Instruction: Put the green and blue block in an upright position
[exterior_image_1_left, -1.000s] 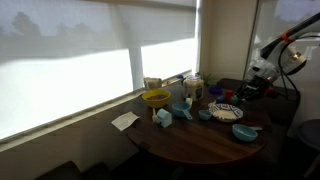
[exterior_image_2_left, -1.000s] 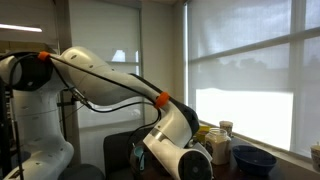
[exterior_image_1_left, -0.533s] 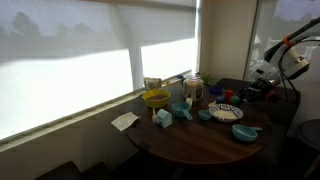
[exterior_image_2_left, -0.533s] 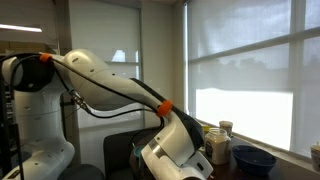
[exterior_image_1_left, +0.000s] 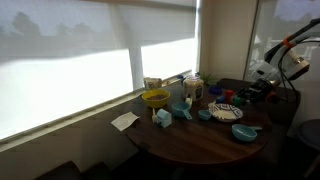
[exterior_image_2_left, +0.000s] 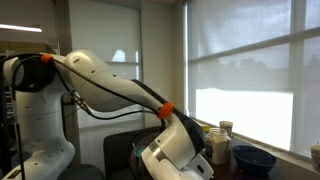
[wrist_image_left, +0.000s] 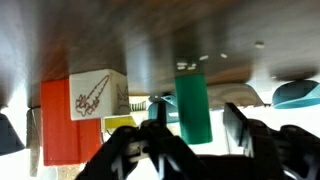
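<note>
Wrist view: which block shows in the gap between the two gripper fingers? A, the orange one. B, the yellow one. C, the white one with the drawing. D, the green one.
D: the green block shows in the gap between the spread fingers of the gripper, while the orange block, the white block and the yellow block all lie off to one side of it.

Dark glossy wood table (exterior_image_1_left: 195, 148); smooth, matt plastic green block (wrist_image_left: 192, 110); glossy white plastic arm shell (exterior_image_2_left: 100, 80).
</note>
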